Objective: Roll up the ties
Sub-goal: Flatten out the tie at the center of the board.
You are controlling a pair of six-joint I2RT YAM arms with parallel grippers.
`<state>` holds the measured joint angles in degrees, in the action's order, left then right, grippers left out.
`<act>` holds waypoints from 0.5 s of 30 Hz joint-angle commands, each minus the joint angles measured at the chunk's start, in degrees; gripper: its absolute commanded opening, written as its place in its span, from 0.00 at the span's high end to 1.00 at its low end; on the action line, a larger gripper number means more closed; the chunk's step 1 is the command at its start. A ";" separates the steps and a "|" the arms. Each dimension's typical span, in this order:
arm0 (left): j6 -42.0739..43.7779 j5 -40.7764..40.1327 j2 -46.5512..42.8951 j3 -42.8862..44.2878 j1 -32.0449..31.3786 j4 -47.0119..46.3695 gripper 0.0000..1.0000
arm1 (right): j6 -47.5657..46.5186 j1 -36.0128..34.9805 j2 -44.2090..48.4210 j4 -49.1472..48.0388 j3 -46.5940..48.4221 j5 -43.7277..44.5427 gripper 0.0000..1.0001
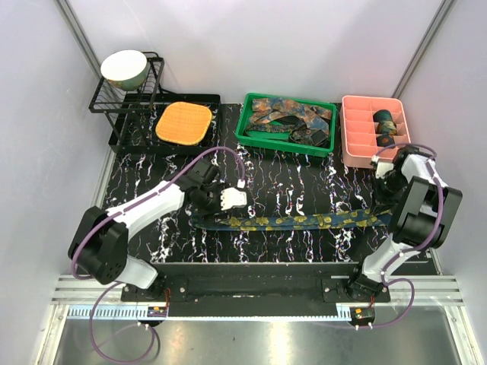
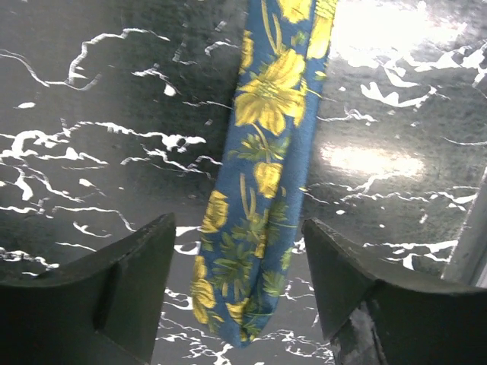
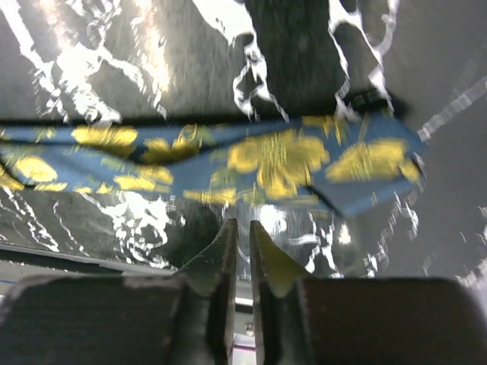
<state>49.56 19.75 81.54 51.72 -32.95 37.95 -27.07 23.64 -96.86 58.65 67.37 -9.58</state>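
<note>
A blue tie (image 1: 289, 222) with yellow flowers lies flat and stretched across the black marbled table. Its narrow end (image 2: 262, 152) rests between the fingers of my left gripper (image 2: 240, 225), which stands open and apart from the cloth on both sides. In the top view the left gripper (image 1: 230, 199) hovers over the tie's left end. The tie's wide end (image 3: 266, 163) lies just ahead of my right gripper (image 3: 242, 225), whose jaws are nearly together with nothing between them. That view is blurred. From above, the right gripper (image 1: 386, 181) sits over the tie's right end.
A green basket (image 1: 247, 114) at the back holds several loose ties. To its right, a pink divided tray (image 1: 347, 129) holds rolled ties (image 1: 386, 122). An orange waffle pad (image 1: 183, 123) and a black rack with a bowl (image 1: 125, 68) stand at the back left.
</note>
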 commanded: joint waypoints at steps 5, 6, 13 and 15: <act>1.94 -3.84 3.63 3.83 0.08 0.81 0.58 | -0.53 0.62 -1.67 -1.79 -0.22 -3.07 0.92; 2.12 -4.01 3.28 3.39 0.08 0.81 0.61 | -0.61 0.71 -0.62 -1.61 -0.31 -2.98 0.93; 0.63 -4.89 2.05 1.80 0.17 0.36 0.71 | -2.11 5.35 0.27 -3.19 -3.39 -2.10 1.00; 0.45 -4.89 1.70 1.63 0.17 0.19 0.71 | -3.25 7.55 -0.26 -2.41 -3.30 -2.80 1.00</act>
<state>50.83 15.99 85.21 53.87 -32.95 38.39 -28.05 27.20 -98.02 56.62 64.27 -11.35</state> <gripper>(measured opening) 0.293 0.009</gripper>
